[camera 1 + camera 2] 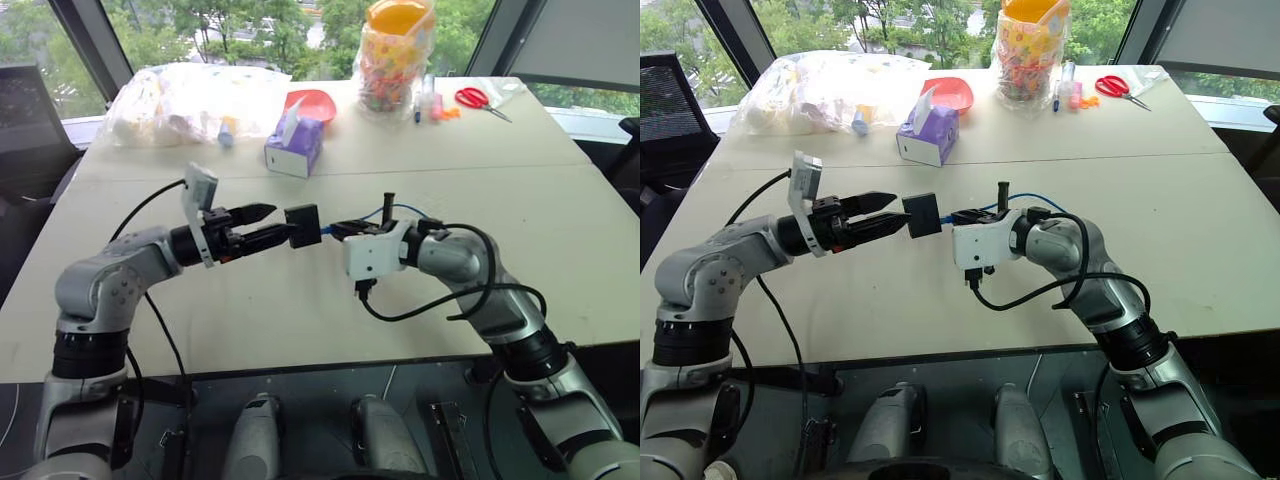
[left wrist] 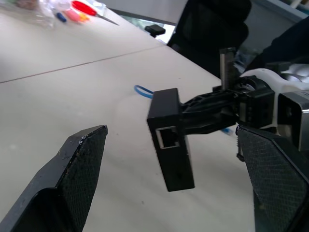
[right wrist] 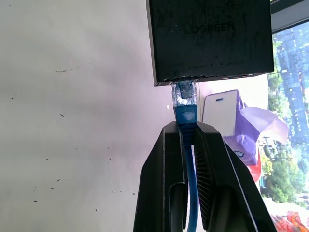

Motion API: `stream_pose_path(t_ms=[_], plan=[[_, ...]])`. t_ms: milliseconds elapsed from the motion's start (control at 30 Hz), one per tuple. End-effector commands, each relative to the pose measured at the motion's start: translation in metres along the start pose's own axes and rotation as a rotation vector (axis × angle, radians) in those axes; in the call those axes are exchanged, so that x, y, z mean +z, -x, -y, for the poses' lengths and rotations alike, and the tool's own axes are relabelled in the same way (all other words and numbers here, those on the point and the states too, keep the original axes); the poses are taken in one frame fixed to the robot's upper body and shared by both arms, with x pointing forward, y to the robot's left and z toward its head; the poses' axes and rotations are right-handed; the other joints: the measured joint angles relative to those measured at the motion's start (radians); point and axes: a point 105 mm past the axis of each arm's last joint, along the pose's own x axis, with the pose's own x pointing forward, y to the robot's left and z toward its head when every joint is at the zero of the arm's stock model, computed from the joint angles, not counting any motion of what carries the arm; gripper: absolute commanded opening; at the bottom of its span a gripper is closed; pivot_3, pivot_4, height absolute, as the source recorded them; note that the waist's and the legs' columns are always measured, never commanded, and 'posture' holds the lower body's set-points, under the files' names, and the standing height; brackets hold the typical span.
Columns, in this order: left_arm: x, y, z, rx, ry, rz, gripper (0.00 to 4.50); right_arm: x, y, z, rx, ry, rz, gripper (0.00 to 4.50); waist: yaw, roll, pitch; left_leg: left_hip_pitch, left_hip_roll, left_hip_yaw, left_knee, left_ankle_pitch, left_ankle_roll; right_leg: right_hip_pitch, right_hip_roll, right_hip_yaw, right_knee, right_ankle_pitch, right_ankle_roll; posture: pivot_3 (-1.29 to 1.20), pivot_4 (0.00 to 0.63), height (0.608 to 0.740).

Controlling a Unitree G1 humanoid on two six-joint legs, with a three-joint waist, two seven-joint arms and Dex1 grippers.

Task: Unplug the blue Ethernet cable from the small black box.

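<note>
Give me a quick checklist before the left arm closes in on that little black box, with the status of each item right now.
1. Right gripper clamped on the blue Ethernet cable just behind the plug: ok.
2. Plug seated in the small black box: ok, not yet unplugged.
3. Left gripper jaws open wide enough for the box: ok.
4. Box between the left jaws: not ok, it hangs just ahead of the fingertips.
5. Box off the table, with room around it: ok.
6. Purple tissue box away from both arms: ok.

Blue Ethernet cable (image 3: 185,113) still plugged into small black box (image 1: 302,224) — held aloft.
</note>
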Motion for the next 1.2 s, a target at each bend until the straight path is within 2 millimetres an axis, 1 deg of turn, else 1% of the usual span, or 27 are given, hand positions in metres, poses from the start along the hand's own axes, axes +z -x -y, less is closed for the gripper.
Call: stream_pose_path(t_ms=[33,100,133,200,267,333,433,467,533,567,667,700,767,833,967,1000,1067,1100,1133,1200], plan=[[0.004,-0.001,0.007,-0.045,-0.018,0.0,4.5,0.012,0.004,0.008,-0.035,0.048,0.026,0.04,0.001,0.0,0.0,0.0,0.0,0.0,0.0,0.0,0.0,0.0,0.0,0.0,0.0,0.0,0.0,0.0,0.15,0.735],[0.003,-0.002,0.007,-0.048,-0.015,-0.001,4.5,0.014,0.004,0.009,-0.037,0.054,0.032,0.04,0.001,0.0,0.0,0.0,0.0,0.0,0.0,0.0,0.0,0.0,0.0,0.0,0.0,0.0,0.0,0.0,0.15,0.735],[0.002,-0.003,0.007,-0.05,-0.015,-0.002,4.23,0.015,0.004,0.011,-0.039,0.059,0.034,0.01,0.001,0.0,0.0,0.0,0.0,0.0,0.0,0.0,0.0,0.0,0.0,0.0,0.0,0.0,0.0,0.0,0.15,0.735],[0.0,-0.004,0.007,-0.051,-0.014,-0.001,3.6,0.016,0.005,0.015,-0.042,0.069,0.039,0.0,0.001,0.0,0.0,0.0,0.0,0.0,0.0,0.0,0.0,0.0,0.0,0.0,0.0,0.0,0.0,0.0,0.15,0.735],[-0.003,-0.006,0.005,-0.039,-0.029,-0.008,2.64,0.017,0.006,0.017,-0.041,0.081,0.041,0.0,0.001,0.0,0.0,0.0,0.0,0.0,0.0,0.0,0.0,0.0,0.0,0.0,0.0,0.0,0.0,0.0,0.15,0.735],[-0.007,-0.008,0.002,-0.013,-0.068,-0.03,1.78,0.018,0.006,0.019,-0.039,0.079,0.044,0.0,0.001,0.0,0.0,0.0,0.0,0.0,0.0,0.0,0.0,0.0,0.0,0.0,0.0,0.0,0.0,0.0,0.15,0.735],[-0.006,-0.01,0.003,-0.017,-0.077,-0.028,0.59,0.019,0.006,0.024,-0.032,0.083,0.049,0.0,0.002,0.0,0.0,0.0,0.0,0.0,0.0,0.0,0.0,0.0,0.0,0.0,0.0,0.0,0.0,0.0,0.15,0.735],[-0.005,-0.01,0.003,-0.02,-0.077,-0.023,0.46,0.019,0.006,0.027,-0.03,0.09,0.05,0.0,0.002,0.0,0.0,0.0,0.0,0.0,0.0,0.0,0.0,0.0,0.0,0.0,0.0,0.0,0.0,0.0,0.15,0.735],[-0.005,-0.009,0.003,-0.02,-0.089,-0.033,0.46,0.017,0.007,0.036,-0.026,0.084,0.039,0.0,0.001,0.0,0.0,0.0,0.0,0.0,0.0,0.0,0.0,0.0,0.0,0.0,0.0,0.0,0.0,0.0,0.15,0.735],[-0.005,-0.009,0.002,-0.015,-0.11,-0.043,0.46,0.016,0.008,0.04,-0.027,0.046,0.041,0.0,0.001,0.0,0.0,0.0,0.0,0.0,0.0,0.0,0.0,0.0,0.0,0.0,0.0,0.0,0.0,0.0,0.15,0.735],[-0.002,-0.007,0.001,-0.019,-0.158,-0.052,0.46,0.018,0.008,0.05,-0.024,-0.196,0.086,0.0,0.0,0.0,0.0,0.0,0.0,0.0,0.0,0.0,0.0,0.0,0.0,0.0,0.0,0.0,0.0,0.0,0.15,0.735],[0.002,-0.006,0.002,-0.032,-0.169,-0.045,0.46,0.02,0.009,0.048,0.028,-0.317,0.121,0.4,0.001,0.0,0.0,0.0,0.0,0.0,-0.001,0.0,0.0,0.0,0.0,0.0,0.0,0.0,0.0,0.0,0.15,0.735],[0.007,-0.002,0.005,-0.059,-0.196,-0.045,0.46,0.024,0.015,0.044,0.148,-0.477,0.178,1.22,0.001,0.0,0.0,0.0,0.0,0.0,0.0,0.0,0.0,0.0,0.0,0.0,0.0,0.0,0.0,0.0,0.15,0.735],[0.008,0.0,0.008,-0.085,-0.215,-0.058,0.46,0.026,0.022,0.041,0.262,-0.6,0.215,2.25,0.003,0.0,0.0,-0.001,0.0,0.0,0.0,0.0,0.0,0.0,0.0,0.0,0.0,0.0,0.0,0.0,0.15,0.735],[0.011,0.003,0.012,-0.124,-0.238,-0.066,0.46,0.024,0.033,0.055,0.388,-0.872,0.294,4.27,0.002,0.0,0.0,0.0,0.0,0.0,0.0,0.0,0.0,0.0,0.0,0.0,0.0,0.0,-0.001,0.0,0.15,0.735],[0.011,0.003,0.013,-0.127,-0.239,-0.067,0.46,0.024,0.035,0.058,0.407,-0.92,0.304,4.46,0.001,0.0,0.0,0.0,0.0,0.0,0.0,0.0,0.0,0.0,-0.001,0.0,0.0,0.0,-0.001,0.0,0.15,0.735],[0.011,0.003,0.014,-0.135,-0.243,-0.065,0.46,0.023,0.034,0.065,0.423,-1.004,0.329,4.46,0.0,0.0,0.0,0.0,0.0,0.0,0.0,0.0,0.0,0.0,-0.001,0.0,0.0,0.0,-0.001,0.0,0.15,0.735],[0.012,0.003,0.017,-0.146,-0.245,-0.06,0.46,0.023,0.032,0.069,0.437,-1.088,0.354,4.46,0.0,0.0,0.0,-0.001,0.0,0.0,-0.001,0.0,0.0,-0.001,0.0,0.0,0.0,0.0,-0.001,0.0,0.15,0.735],[0.013,0.003,0.02,-0.155,-0.245,-0.056,0.46,0.024,0.029,0.071,0.454,-1.149,0.368,4.46,0.0,0.0,0.0,-0.001,0.0,0.0,-0.001,0.0,0.0,-0.001,-0.001,0.0,0.0,0.0,-0.001,0.0,0.15,0.735],[0.014,0.003,0.022,-0.163,-0.244,-0.051,0.46,0.025,0.025,0.07,0.48,-1.207,0.371,4.46,-0.001,0.0,0.0,-0.001,0.0,0.0,-0.002,0.0,0.0,-0.002,0.0,0.0,0.0,0.0,-0.001,0.0,0.15,0.735]])
